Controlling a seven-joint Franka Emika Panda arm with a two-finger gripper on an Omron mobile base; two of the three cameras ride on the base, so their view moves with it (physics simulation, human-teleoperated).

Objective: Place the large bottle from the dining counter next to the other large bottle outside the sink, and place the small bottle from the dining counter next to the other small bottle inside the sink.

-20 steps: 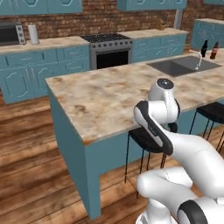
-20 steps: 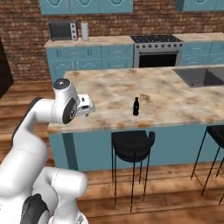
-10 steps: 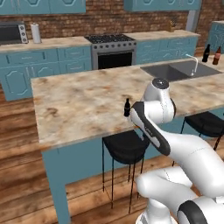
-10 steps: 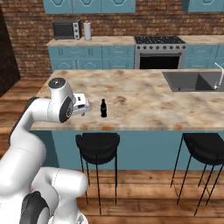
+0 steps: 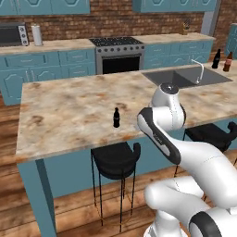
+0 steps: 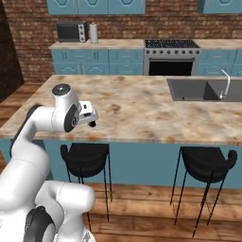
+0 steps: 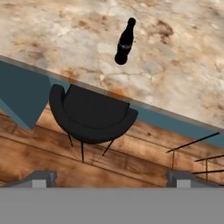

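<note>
The small bottle (image 5: 116,117), short and all black, stands upright on the dining counter (image 5: 69,106) near its front edge, just left of my arm. From the hand it shows as the small bottle (image 7: 124,43), ahead of and well apart from my gripper (image 7: 112,179), whose jaws stand open and empty. My gripper (image 6: 90,118) hovers over the floor, short of the counter's front edge. The sink (image 5: 185,76) lies to the right with its faucet (image 5: 201,71). Past it stand the large bottle (image 5: 216,59), tall and black, and a reddish-brown bottle (image 5: 227,61), side by side on the counter top.
Black stools stand under the counter's front edge: one stool (image 5: 115,159) below the bottle, another stool (image 6: 205,163) to the right. A stove (image 5: 118,55), a microwave (image 6: 71,31) and teal cabinets line the brick back wall. The floor is wood.
The base has driven along the counter, so the whole scene has shifted in both base views. The small bottle now shows close beside my arm. The gripper has stayed open.
</note>
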